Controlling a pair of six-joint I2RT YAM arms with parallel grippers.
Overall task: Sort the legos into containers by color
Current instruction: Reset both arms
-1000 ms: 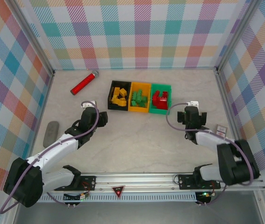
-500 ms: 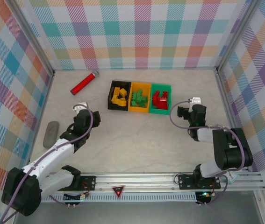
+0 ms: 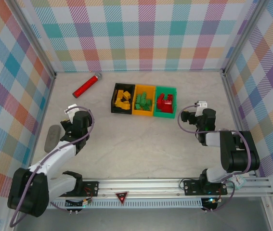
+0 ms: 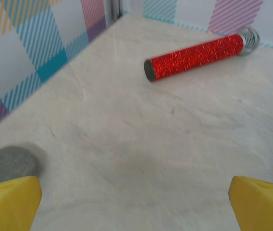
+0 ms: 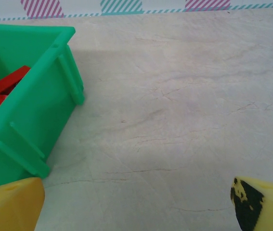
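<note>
Three containers stand in a row at the back middle. The black bin [image 3: 123, 98] holds yellow legos [image 3: 123, 97], the orange-yellow bin [image 3: 144, 101] holds green legos [image 3: 143, 100], and the green bin [image 3: 165, 102] [image 5: 30, 101] holds red legos [image 3: 165, 101] [image 5: 1, 91]. My left gripper [image 3: 74, 115] [image 4: 136, 207] sits well to the left of the bins, open wide over bare table. To the right of the green bin, my right gripper [image 3: 194, 111] [image 5: 136, 207] is open too, with nothing between its fingers.
A long red cylinder with a silver end [image 3: 87, 85] [image 4: 199, 55] lies at the back left. A grey oval object [image 3: 52, 137] [image 4: 6, 163] rests near the left wall. Checked walls close in the table on three sides.
My left arm has swung left, away from the bins, and its jaws have spread wider. My right arm moved only a little, staying open.
</note>
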